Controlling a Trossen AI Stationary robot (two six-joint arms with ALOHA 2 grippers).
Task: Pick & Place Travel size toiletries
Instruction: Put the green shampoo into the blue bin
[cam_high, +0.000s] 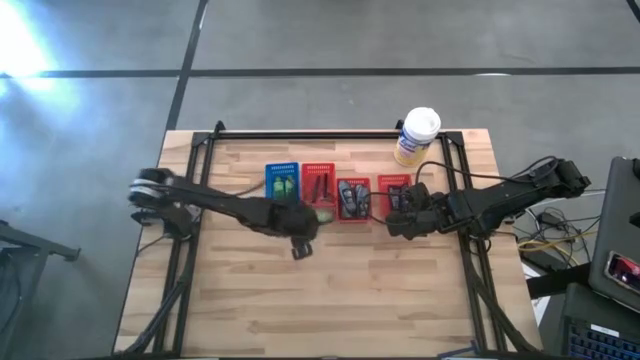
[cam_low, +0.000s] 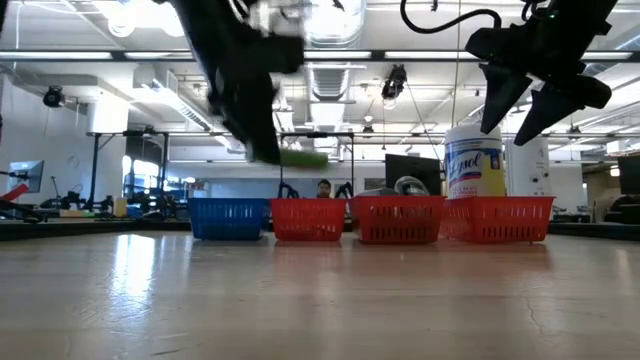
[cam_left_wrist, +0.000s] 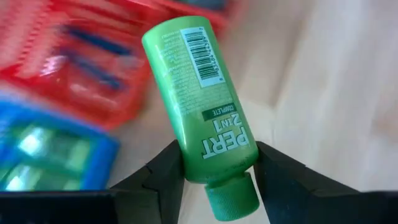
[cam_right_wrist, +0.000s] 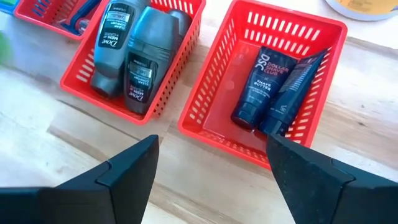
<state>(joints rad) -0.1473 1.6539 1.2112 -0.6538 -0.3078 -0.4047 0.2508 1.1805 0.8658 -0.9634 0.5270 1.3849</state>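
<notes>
Between left tool (cam_left_wrist: 219, 171) fingers, PERT bottle (cam_left_wrist: 200, 93)

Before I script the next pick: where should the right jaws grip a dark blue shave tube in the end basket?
Grip a shave tube across its midsection, coming from straight above. Both lie flat, side by side, against one wall of the red basket, so only their upper faces are open. The right gripper hovers open nearby.

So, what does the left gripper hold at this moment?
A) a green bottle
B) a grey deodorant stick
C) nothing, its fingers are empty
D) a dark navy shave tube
A: in the left wrist view the left gripper has its two dark fingers closed on a green bottle near its cap, and the low view shows the same bottle lifted above the baskets.
</notes>
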